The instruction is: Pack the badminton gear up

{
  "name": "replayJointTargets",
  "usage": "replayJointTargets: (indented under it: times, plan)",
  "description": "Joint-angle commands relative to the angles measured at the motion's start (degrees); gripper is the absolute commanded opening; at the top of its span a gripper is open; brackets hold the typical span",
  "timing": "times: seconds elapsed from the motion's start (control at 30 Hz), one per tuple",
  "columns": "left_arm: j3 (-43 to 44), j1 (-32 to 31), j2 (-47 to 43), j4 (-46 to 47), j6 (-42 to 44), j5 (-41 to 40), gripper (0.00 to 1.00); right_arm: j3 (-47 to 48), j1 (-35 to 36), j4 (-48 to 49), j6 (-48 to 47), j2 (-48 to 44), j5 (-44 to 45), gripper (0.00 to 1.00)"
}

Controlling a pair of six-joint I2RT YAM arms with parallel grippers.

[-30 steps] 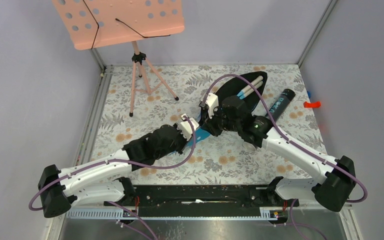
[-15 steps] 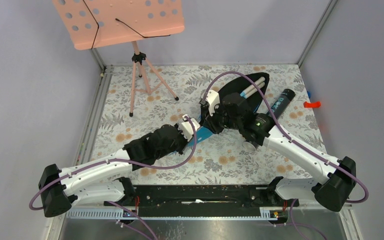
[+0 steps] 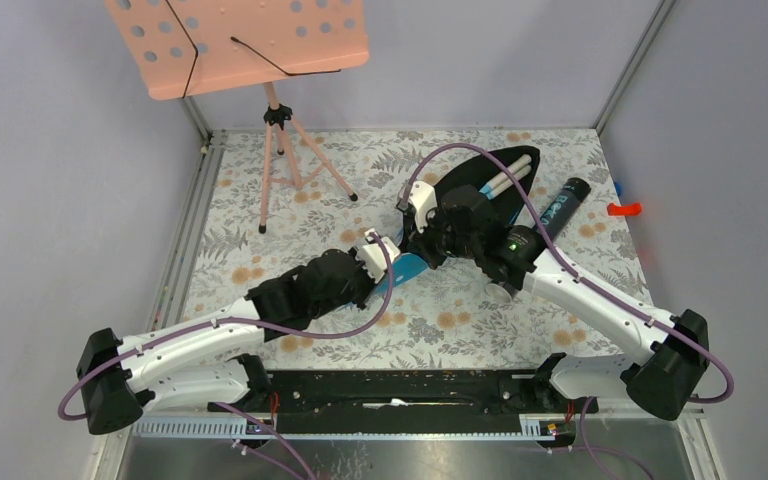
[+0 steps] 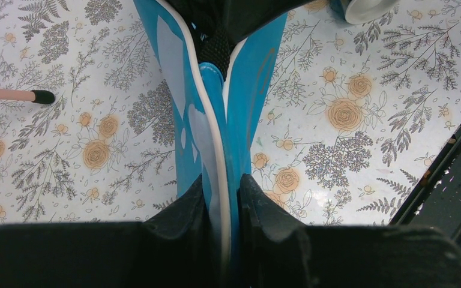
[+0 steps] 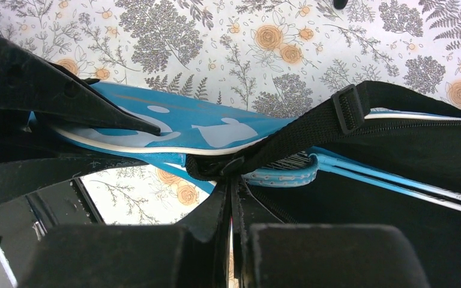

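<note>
Pink music stand, floral tablecloth

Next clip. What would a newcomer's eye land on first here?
The blue bag at the centre of the scene, clamped by both arms: the left gripper on its blue edge, the right gripper by its black strap. Then the pink music stand at the back left, and two cream racket handles poking from the bag's far end.

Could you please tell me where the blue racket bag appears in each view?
Top external: the blue racket bag lies centre-right, diagonal, its blue narrow end in the left gripper.
Left wrist: the bag's narrow end runs down the middle, pinched by that gripper.
Right wrist: the bag crosses mid-frame, blue on the left, black on the right.
Shared landmark: the floral table cover.
</note>
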Motion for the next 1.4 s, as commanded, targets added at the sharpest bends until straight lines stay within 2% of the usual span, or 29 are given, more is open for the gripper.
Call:
replayJointTargets:
  times: [0.0, 0.2, 0.37, 0.47, 0.57, 0.6, 0.63, 0.7, 0.73, 0.9, 1.1, 1.37]
  plan:
    - [-0.6, -0.7, -1.2, -3.4, -1.5, 2.2, 0.0, 2.6, 0.9, -1.2, -0.3, -0.8, 4.6, 0.0]
    - [-2.4, -0.7, -4.4, -3.7, -1.4, 0.5, 0.0, 2.0, -1.1, -5.9, -2.9, 0.2, 20.4, 0.0]
    - [-3.1, -0.7, -6.3, -3.9, -1.2, -0.5, 0.0, 0.6, -8.9, -5.9, -2.7, 0.7, 16.2, 0.0]
    - [-3.3, -0.7, -6.6, -3.8, -0.9, 0.4, 0.0, -0.1, -9.2, -4.9, -3.9, -0.8, 13.0, 0.0]
    - [-3.7, -0.7, -6.9, -4.1, -1.7, 0.2, 0.0, 1.1, -9.6, -5.1, -4.5, -1.2, 15.0, 0.0]
    - [-4.1, -0.7, -7.0, -3.7, -1.6, 0.6, 0.0, 1.4, -9.6, -5.2, -5.1, -1.4, 13.0, 0.0]
    - [-4.3, -0.7, -7.0, -3.3, -1.4, 1.1, 0.0, 1.0, -9.6, -4.8, -5.4, -2.1, 7.7, 0.03]
    - [-4.0, -0.7, -6.5, -3.2, -0.7, 2.1, 0.0, -0.8, -9.7, -2.7, -5.1, -3.7, -5.4, 0.25]
    - [-3.7, -0.7, -6.3, -3.2, -0.4, 2.8, 0.0, -1.7, -9.6, -1.1, -3.4, -4.3, -9.6, 0.31]
    - [-3.5, -0.7, -5.0, -2.4, -0.7, 3.1, 0.0, -7.2, -9.1, 7.8, 10.7, -5.3, -12.7, 0.5]
    - [-3.4, -0.7, -3.2, -2.3, -1.7, 3.7, 0.0, -7.8, -7.7, 10.3, 21.0, -3.2, -11.5, 0.56]
    - [-3.3, -0.8, -1.4, -2.0, -1.7, 4.1, 0.0, -10.6, -6.7, 20.0, 28.9, -7.3, -17.8, 0.6]
